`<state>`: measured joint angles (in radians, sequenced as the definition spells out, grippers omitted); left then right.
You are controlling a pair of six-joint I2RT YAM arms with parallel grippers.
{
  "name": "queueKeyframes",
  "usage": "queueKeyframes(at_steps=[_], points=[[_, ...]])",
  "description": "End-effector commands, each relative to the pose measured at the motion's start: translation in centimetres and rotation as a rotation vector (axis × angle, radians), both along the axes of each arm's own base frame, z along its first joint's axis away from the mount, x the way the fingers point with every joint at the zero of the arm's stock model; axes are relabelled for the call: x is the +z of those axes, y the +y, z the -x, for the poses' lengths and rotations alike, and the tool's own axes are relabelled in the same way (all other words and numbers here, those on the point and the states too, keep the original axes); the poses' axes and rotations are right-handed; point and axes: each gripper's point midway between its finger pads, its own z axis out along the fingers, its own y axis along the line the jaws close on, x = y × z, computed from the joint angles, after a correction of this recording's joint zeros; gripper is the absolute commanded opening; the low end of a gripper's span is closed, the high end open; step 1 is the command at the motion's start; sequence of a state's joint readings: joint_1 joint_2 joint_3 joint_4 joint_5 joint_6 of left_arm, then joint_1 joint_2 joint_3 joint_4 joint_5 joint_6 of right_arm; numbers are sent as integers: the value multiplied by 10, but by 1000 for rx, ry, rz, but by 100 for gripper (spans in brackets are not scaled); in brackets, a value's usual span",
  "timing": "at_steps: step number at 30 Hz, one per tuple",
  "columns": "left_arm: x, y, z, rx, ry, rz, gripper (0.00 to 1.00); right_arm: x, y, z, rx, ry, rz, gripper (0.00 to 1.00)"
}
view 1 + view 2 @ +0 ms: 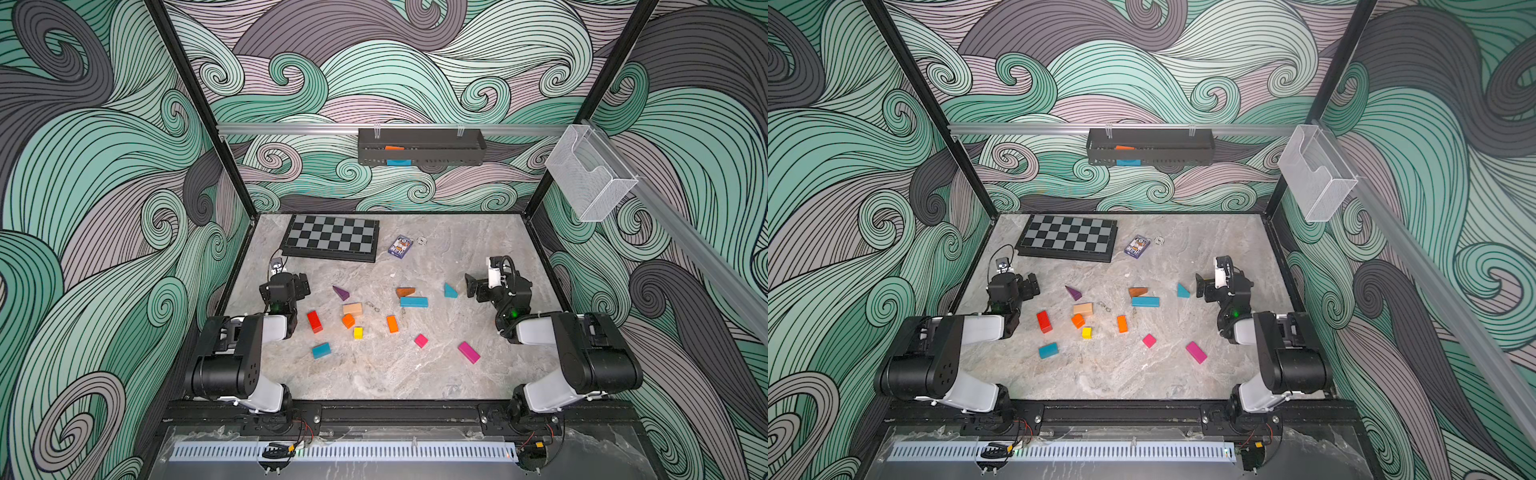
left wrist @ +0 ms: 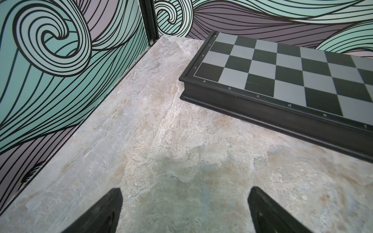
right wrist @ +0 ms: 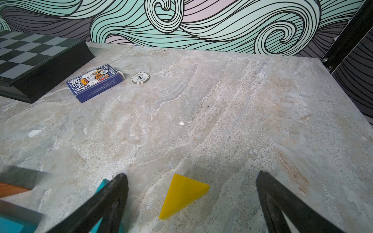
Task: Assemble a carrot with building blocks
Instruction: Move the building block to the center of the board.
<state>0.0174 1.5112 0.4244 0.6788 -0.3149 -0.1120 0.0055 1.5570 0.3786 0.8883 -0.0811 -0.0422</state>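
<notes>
Building blocks lie scattered mid-table in both top views: a red cuboid (image 1: 314,321), orange cube (image 1: 348,320), orange cuboid (image 1: 392,323), beige block (image 1: 352,308), yellow cube (image 1: 358,332), purple wedge (image 1: 340,292), brown wedge (image 1: 405,291), teal cuboids (image 1: 414,302) (image 1: 321,350), teal wedge (image 1: 450,290) and pink blocks (image 1: 421,340) (image 1: 468,352). My left gripper (image 1: 301,286) (image 2: 185,193) is open over bare table left of the blocks. My right gripper (image 1: 471,286) (image 3: 191,177) is open beside the teal wedge. A yellow wedge (image 3: 182,195) lies on the table between its fingers, untouched.
A black-and-grey chessboard (image 1: 332,237) lies at the back left, with a purple card box (image 1: 400,247) and a poker chip (image 1: 422,240) beside it. A black shelf (image 1: 419,146) on the back wall holds an orange and a teal block. A wire basket (image 1: 590,174) hangs at right.
</notes>
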Motion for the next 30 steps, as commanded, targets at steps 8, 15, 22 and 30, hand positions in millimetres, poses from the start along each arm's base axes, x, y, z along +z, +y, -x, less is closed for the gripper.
queueKeyframes(at_steps=[8,15,22,30], points=[[10,1,-9,3,-33,-17,98,10,1,-7,5,-38,5,99],[20,-1,-9,-14,-32,-19,99,18,-25,0,-144,-60,-10,99],[67,8,-1,53,-48,-21,99,57,-33,6,-200,-67,-17,99],[111,-8,3,-12,-62,53,99,76,-42,15,-433,74,-458,99]])
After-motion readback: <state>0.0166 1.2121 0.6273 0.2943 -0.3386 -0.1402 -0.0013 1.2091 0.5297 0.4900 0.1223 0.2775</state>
